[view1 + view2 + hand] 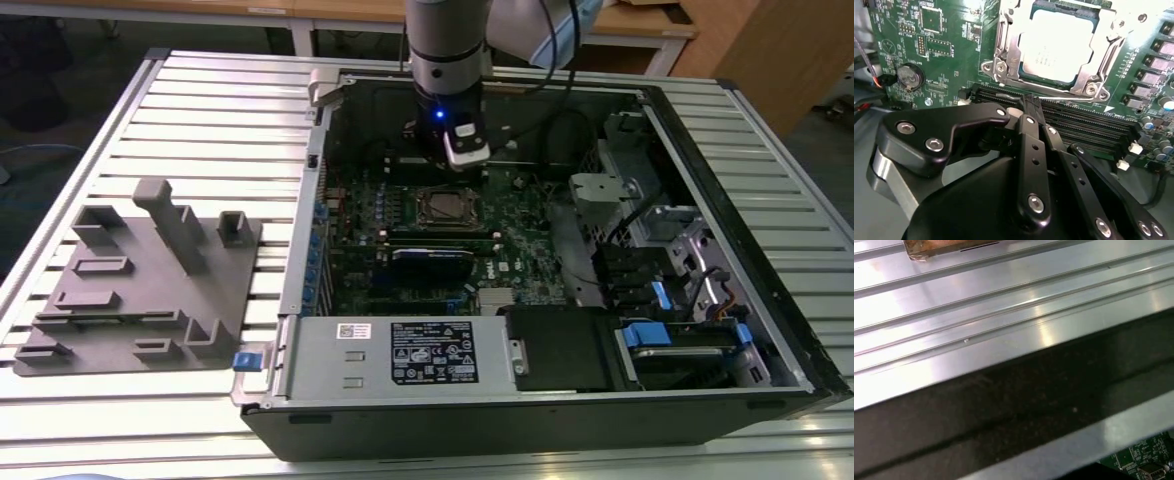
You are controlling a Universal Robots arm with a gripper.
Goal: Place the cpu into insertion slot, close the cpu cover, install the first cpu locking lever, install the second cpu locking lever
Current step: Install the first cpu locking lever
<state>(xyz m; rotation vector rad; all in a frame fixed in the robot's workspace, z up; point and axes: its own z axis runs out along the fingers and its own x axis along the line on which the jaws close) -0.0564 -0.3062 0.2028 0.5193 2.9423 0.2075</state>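
1. At the exterior view's left, a grey moulded plastic fixture tray (pixel 147 290) lies on a ribbed aluminium table (pixel 200 110).
2. Beside it stands an open black computer case (pixel 534 425), with a green motherboard (pixel 400 270) flat inside.
3. The silver-grey robot arm (pixel 447 40) descends vertically into the case. Its black gripper (pixel 466 162) points straight down, hovering near the square, silver-rimmed insertion slot (pixel 445 207).
4. In the second wrist view, the gripper (pixel 1031 102) has its jaws clenched together, grasping nothing.
5. The dull silver square cpu (pixel 1059 45) sits in the slot, with the thin silver metal cpu cover (pixel 1004 42) lying down around it.
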